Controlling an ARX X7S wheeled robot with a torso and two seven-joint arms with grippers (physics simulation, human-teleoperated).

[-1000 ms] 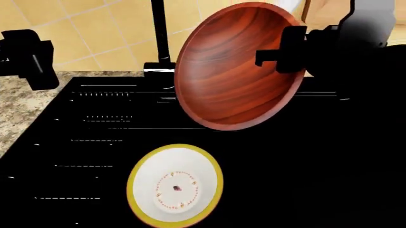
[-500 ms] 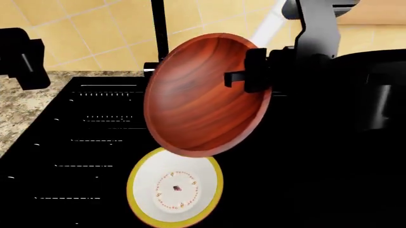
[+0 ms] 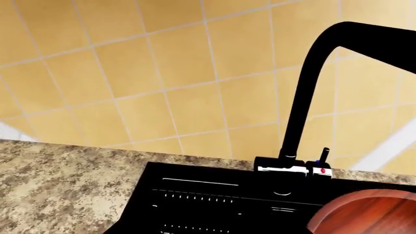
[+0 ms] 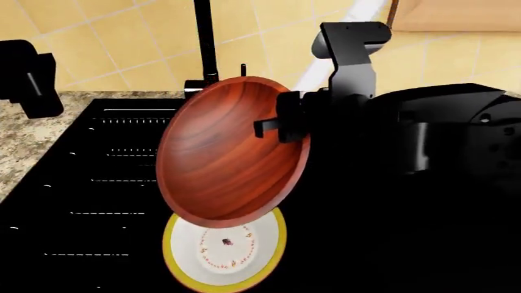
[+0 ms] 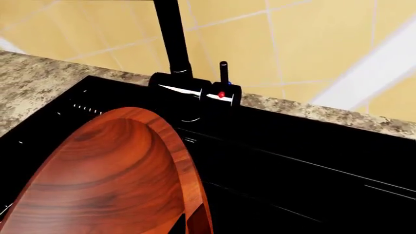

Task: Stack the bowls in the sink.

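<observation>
Holding the wooden bowl steeply tilted above the white bowl in the sink, our right gripper jaws pinching its rim, left gripper jaws unreadable, we risk it dropping edge-first and skidding off-centre if released tilted.

Glossy black sink, polished wood-grain bowl, speckled granite-like countertop, perhaps glazed white bowl.

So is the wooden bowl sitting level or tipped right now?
Tipped. The wooden bowl hangs steeply on edge from the right tool, its inside facing the head camera, above the white bowl.
</observation>
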